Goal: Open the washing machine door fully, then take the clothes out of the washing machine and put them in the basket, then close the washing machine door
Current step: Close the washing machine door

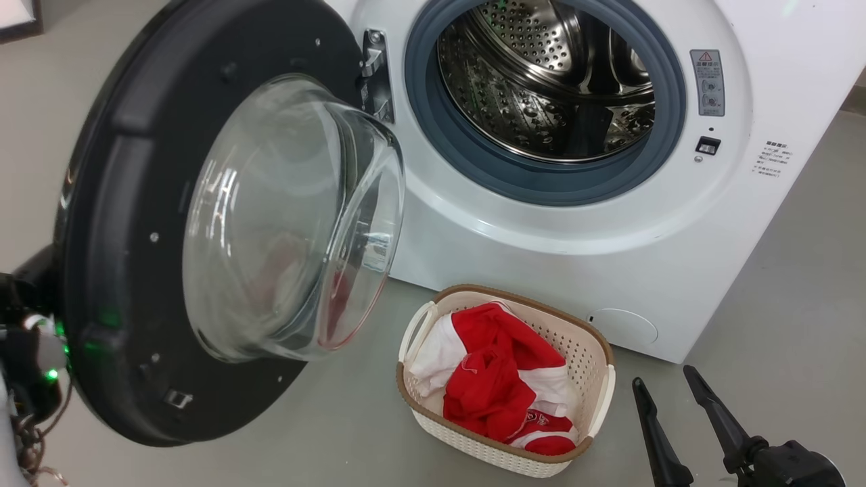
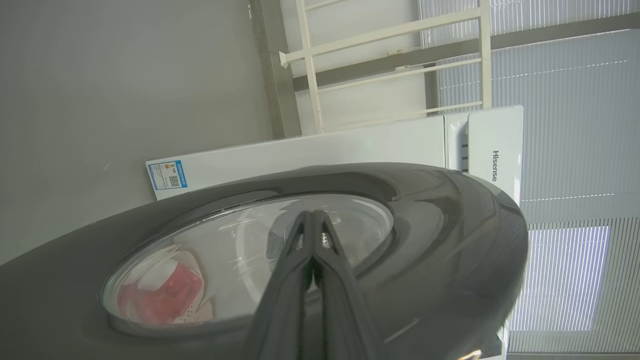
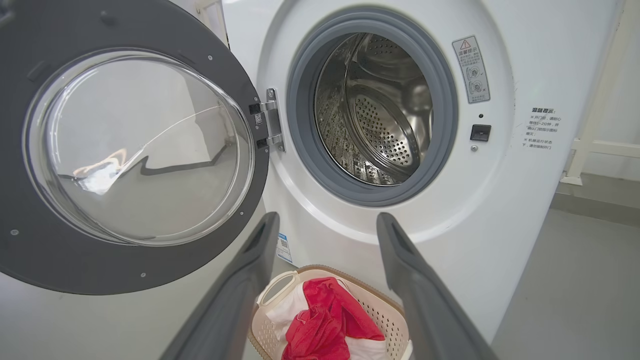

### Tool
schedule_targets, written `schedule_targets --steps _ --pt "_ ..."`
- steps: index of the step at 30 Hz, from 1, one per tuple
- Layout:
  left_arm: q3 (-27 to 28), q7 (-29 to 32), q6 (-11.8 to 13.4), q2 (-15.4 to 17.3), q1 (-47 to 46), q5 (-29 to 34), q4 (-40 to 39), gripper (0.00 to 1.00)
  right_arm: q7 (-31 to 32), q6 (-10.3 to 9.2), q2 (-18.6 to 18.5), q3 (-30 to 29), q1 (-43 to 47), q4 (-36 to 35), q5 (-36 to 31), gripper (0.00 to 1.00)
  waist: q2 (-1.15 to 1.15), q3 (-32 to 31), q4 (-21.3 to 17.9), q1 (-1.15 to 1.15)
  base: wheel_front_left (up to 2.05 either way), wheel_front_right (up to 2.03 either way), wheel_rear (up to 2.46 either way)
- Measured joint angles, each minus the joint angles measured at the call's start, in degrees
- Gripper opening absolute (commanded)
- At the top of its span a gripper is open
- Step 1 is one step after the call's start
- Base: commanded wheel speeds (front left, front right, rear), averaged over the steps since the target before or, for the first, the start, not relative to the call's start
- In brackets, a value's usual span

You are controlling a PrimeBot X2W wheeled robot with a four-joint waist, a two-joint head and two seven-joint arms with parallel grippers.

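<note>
Washing machine door (image 1: 223, 223) open, black rim, bulging glass

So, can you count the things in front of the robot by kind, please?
Washing machine: 1
Washing machine door: 1
Basket: 1
Heap of red and white clothes: 1 (separate garments cannot be counted)
Total: 4

left gripper (image 2: 312, 216) fingers pressed together, nothing between them, tips over outer face of washing machine door (image 1: 122, 203), contact unclear; left wrist (image 1: 30, 338) tucked behind that door's outer edge; right gripper (image 1: 663, 380) spread wide, empty, well right of door
</note>
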Motion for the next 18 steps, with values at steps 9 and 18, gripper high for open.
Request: schedule_targets --steps 9,18 --pt "-1.3 3.1 3.5 -4.3 5.3 -1.6 -12.8 0.0 0.0 0.0 0.0 0.0 0.0 -0.1 0.1 1.0 0.0 0.7 0.2 0.0 0.0 0.0 0.0" --pt "-3.2 5.3 6.9 -7.3 10.7 -3.1 -25.4 0.0 0.0 0.0 0.0 0.0 -1.3 -0.1 0.2 1.0 0.0 1.8 -1.4 0.0 0.0 0.0 0.0"
